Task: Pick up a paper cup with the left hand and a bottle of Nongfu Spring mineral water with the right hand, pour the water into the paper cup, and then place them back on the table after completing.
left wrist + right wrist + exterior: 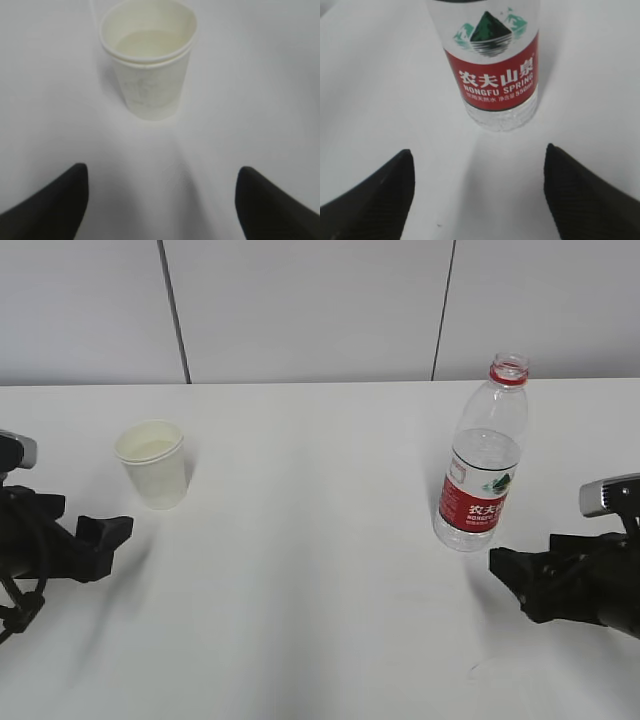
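The cup (152, 462) stands upright on the left of the white table (310, 570), and the left wrist view shows pale liquid inside it and a faint printed mark on its side that is too dim to read. Its rim looks doubled, as if two cups were nested. The left hand (105, 535) hovers low over the table just in front of the cup, apart from it. Its jaws stand wide open with only bare table between them.

The bottle (482, 455) stands upright on the right of the table, uncapped, with a red ring around its neck. It is clear plastic, and I cannot tell how much water is in it. Its red label (497, 75) bears white Chinese characters 农夫山泉, then "NONGFU SPRING" and "550ml" beneath. Above the red band is a picture of a dark green mountain.

The right hand (512, 575) hovers low just in front of the bottle, not touching it. Its jaws are spread wide and hold nothing.
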You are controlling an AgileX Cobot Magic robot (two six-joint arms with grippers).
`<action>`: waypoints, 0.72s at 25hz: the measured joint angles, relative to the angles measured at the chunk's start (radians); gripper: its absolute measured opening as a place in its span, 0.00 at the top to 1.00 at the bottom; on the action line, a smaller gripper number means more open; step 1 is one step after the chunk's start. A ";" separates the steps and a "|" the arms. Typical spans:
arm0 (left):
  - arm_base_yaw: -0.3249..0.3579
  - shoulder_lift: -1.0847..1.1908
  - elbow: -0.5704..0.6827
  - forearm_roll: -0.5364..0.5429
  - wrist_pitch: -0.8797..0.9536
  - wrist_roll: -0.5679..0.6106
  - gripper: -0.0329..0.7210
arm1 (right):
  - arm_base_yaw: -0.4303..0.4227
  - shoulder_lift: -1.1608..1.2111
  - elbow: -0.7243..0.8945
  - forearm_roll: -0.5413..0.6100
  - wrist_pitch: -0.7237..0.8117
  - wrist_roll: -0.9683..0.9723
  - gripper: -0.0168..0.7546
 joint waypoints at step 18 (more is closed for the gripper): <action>0.000 -0.378 0.009 -0.040 0.480 -0.178 0.29 | 0.000 -0.364 -0.199 0.027 0.995 0.158 0.21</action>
